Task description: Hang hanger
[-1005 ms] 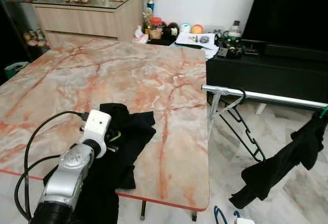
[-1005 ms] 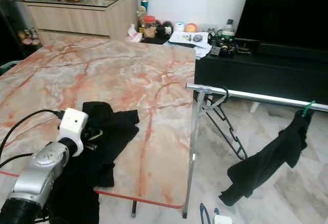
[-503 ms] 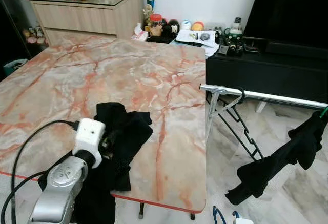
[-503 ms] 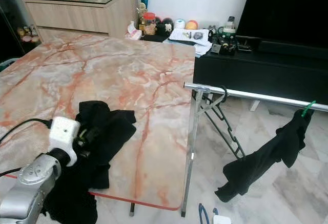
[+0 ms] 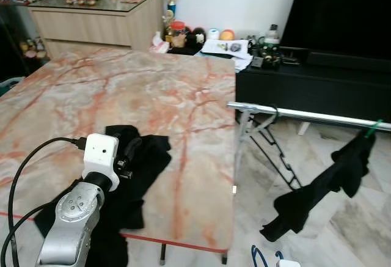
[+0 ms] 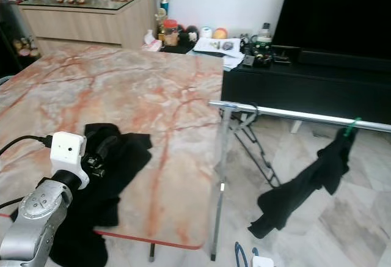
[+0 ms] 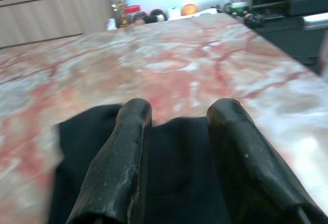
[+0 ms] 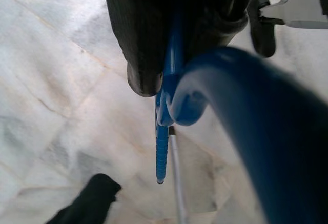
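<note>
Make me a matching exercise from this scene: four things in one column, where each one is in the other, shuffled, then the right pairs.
Things
1. blue hanger
2. black cloth
3. black garment
4. left claw

Places
A. draped from the metal rail
B. lying at the near edge of the marble table
C. clamped in the right claw
D. over the cloth on the table, fingers apart

Pairs: 1-C, 2-B, 3-A, 4-D
</note>
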Controlling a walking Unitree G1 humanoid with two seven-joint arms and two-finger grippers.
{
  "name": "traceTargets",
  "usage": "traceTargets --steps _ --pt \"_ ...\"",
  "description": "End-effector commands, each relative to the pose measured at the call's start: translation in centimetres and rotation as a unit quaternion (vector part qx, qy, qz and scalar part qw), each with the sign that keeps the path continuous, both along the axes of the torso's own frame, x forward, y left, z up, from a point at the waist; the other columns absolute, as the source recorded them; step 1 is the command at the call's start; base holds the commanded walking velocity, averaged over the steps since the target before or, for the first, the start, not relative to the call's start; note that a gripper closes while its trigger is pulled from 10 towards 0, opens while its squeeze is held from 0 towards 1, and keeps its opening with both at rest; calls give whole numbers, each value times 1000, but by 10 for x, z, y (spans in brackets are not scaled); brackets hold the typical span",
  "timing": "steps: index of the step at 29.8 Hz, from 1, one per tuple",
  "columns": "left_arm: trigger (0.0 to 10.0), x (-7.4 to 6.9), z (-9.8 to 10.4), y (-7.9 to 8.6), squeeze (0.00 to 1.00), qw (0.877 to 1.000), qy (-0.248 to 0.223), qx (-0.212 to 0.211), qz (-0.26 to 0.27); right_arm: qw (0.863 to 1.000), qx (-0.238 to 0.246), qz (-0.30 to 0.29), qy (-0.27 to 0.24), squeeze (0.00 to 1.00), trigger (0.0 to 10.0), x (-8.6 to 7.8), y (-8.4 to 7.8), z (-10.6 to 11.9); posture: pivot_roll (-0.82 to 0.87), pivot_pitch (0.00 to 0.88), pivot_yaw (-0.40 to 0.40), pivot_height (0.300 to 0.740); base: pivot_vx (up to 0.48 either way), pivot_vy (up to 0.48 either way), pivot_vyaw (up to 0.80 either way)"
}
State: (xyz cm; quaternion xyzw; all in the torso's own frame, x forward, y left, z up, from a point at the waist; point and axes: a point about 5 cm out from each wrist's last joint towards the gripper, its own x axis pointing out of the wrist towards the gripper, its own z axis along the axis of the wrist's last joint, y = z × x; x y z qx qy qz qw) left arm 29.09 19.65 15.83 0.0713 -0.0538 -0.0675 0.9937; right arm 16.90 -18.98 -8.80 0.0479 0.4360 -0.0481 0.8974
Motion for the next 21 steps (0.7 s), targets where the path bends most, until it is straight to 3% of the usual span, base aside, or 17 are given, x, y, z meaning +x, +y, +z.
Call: traceTargets --steps 1,21 --pt "10000 1 2 -1 0 1000 -9 4 0 1000 8 -12 9 0 10000 -5 2 -3 92 27 17 740 0 -480 0" --pt "10000 2 -3 -4 0 1000 -3 1 -2 1000 9 -21 1 0 10000 -2 0 -1 89 53 14 740 0 -480 0"
